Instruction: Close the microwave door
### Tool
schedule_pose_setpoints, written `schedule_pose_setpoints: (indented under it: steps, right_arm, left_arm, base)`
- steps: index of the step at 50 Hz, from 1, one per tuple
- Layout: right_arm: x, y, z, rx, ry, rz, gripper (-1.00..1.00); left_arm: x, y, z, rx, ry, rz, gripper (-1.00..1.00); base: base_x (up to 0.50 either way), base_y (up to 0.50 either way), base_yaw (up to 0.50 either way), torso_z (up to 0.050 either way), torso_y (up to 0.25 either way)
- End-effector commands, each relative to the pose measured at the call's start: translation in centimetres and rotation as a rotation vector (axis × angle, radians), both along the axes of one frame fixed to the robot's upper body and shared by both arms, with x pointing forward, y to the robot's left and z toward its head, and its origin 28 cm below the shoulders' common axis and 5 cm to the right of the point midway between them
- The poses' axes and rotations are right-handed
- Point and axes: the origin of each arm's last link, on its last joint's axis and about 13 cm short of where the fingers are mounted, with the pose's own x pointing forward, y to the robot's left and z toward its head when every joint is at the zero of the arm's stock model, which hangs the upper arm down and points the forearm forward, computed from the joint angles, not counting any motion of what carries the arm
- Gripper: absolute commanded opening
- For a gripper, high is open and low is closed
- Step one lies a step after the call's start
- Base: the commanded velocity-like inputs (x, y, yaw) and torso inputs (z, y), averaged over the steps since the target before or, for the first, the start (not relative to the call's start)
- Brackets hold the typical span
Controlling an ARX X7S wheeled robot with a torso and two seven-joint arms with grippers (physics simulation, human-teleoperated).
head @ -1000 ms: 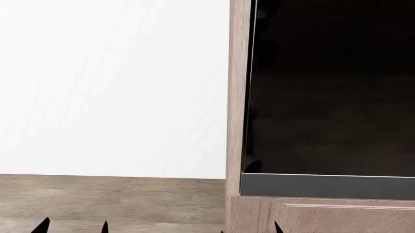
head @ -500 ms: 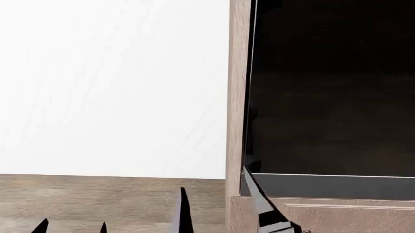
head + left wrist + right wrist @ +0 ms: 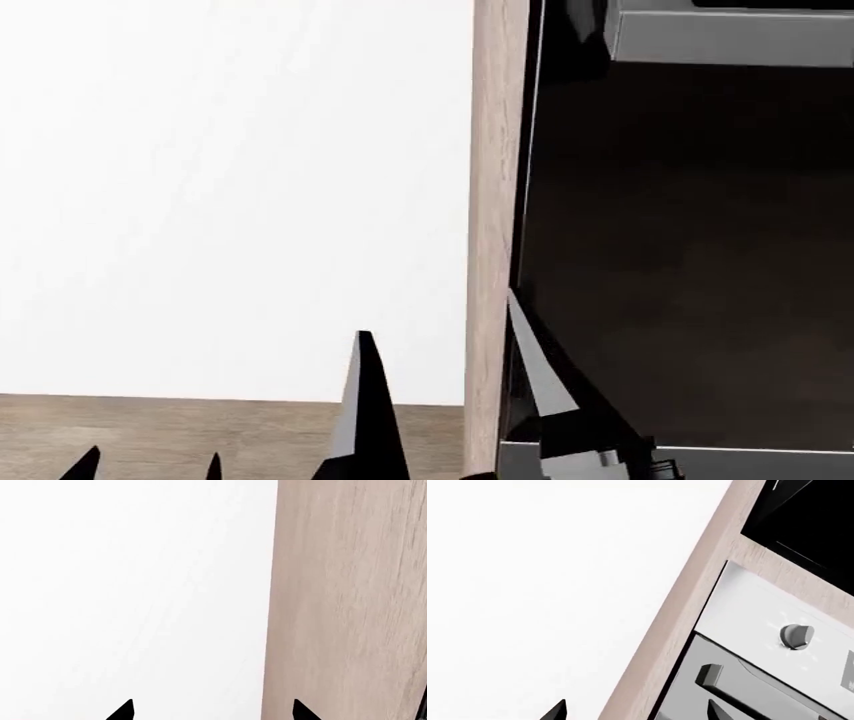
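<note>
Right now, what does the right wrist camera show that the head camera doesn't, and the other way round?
Only the right wrist view shows a white control panel with a round knob. Only the head view shows the floor and the right gripper with its fingers apart by the cabinet edge; the oven door nearly fills its right half. Both show the white wall, the pale wood cabinet side and black glass.

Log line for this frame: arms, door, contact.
right gripper: open, raised beside the wood cabinet's edge | left gripper: open, low, idle | microwave door: contact unclear
</note>
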Motion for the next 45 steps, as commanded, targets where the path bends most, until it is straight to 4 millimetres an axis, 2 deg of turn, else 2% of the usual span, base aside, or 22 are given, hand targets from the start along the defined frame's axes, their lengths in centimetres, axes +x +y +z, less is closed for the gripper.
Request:
schedule_pose_setpoints:
  steps: [1,10,11,17,22,24,29,41,45]
  right_arm:
    - [-0.2,0.2,0.5,-0.014,-0.024,-0.011,1.00]
    - [-0.3,0.3,0.5,0.002,-0.023,-0.012,1.00]
    - [0.0,-0.3,0.0,0.006,-0.023,-0.012,1.00]
    - [-0.3,-0.6,1.0,0.026,-0.074,-0.030,1.00]
    - [-0.1,-0.8,3.9,0.051,-0.166,-0.063,1.00]
    - [0.1,-1.1,6.1,0.102,-0.230,-0.068,1.00]
    - [0.7,-1.4,9.5,0.107,-0.291,-0.075,1.00]
    - [1.3,-0.7,12.4,0.008,-0.326,-0.046,1.00]
    - [1.4,-0.3,13.3,-0.027,-0.346,-0.027,1.00]
  left_arm:
    - [0.0,0.1,-0.4,0.001,-0.002,-0.002,1.00]
    - [0.0,0.1,-0.3,0.004,-0.004,-0.003,1.00]
    - [0.0,0.1,-0.3,0.005,-0.004,-0.003,1.00]
    - [0.0,0.0,-0.1,0.005,-0.005,-0.004,1.00]
    - [0.0,0.0,-0.1,0.003,-0.006,-0.007,1.00]
    - [0.0,0.0,0.1,0.003,-0.012,-0.009,1.00]
    - [0.0,0.0,0.2,0.005,-0.016,-0.012,1.00]
    - [0.3,0.1,-0.2,-0.003,-0.014,-0.014,1.00]
    - [0.3,-0.1,0.3,-0.004,-0.016,-0.013,1.00]
  base:
    - [0.50,0.00,0.00,0.000,0.000]
    - [0.50,0.00,0.00,0.000,0.002]
    - [0.50,0.00,0.00,0.000,0.000]
    - [0.00,0.00,0.00,0.000,0.000]
    - [0.00,0.00,0.00,0.000,0.000]
    - [0.00,0.00,0.00,0.000,0.000]
    - [0.00,0.00,0.00,0.000,0.000]
    - [0.00,0.00,0.00,0.000,0.000]
    - [0.00,0.00,0.00,0.000,0.000]
